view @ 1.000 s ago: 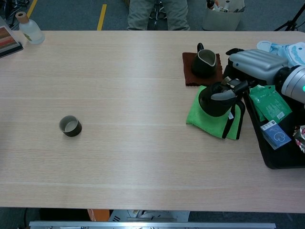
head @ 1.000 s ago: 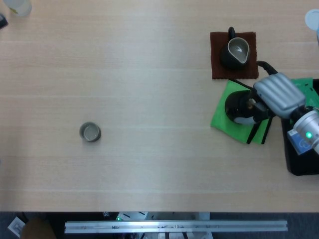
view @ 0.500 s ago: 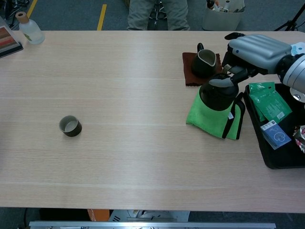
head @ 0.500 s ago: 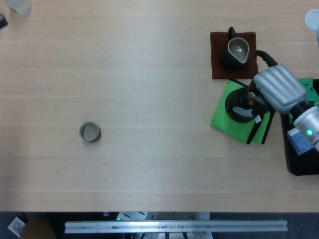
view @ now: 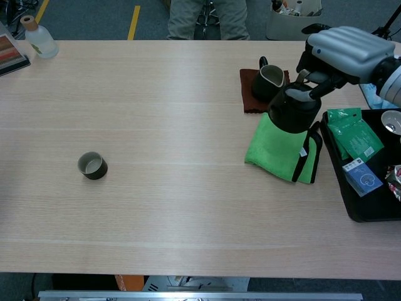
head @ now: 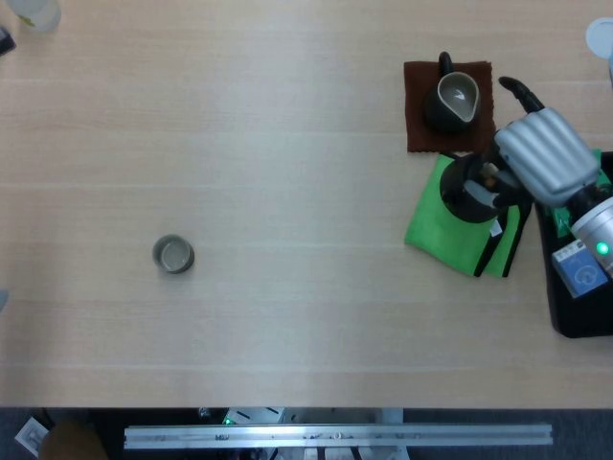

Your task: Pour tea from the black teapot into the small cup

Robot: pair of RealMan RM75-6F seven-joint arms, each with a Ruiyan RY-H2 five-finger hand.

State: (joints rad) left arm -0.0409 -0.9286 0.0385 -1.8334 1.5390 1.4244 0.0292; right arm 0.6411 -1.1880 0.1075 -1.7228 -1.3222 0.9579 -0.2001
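My right hand [head: 541,153] [view: 344,49] grips the black teapot [head: 469,190] [view: 294,108] by its handle and holds it in the air above the green cloth [head: 458,230] [view: 279,150]. The small cup [head: 173,255] [view: 92,166] stands far off on the left part of the table, upright and apparently empty. Only a fingertip of my left hand is in view, at the left edge of the head view.
A dark pitcher [head: 452,100] [view: 267,81] sits on a brown mat [head: 418,115] [view: 246,88] just behind the teapot. A black tray [head: 584,321] [view: 366,210] with packets lies at the right edge. A bottle [view: 39,39] stands at the far left corner.
My right hand has lifted the teapot off the green cloth, raising it and carrying it slightly back toward the pitcher. The cup has not moved.
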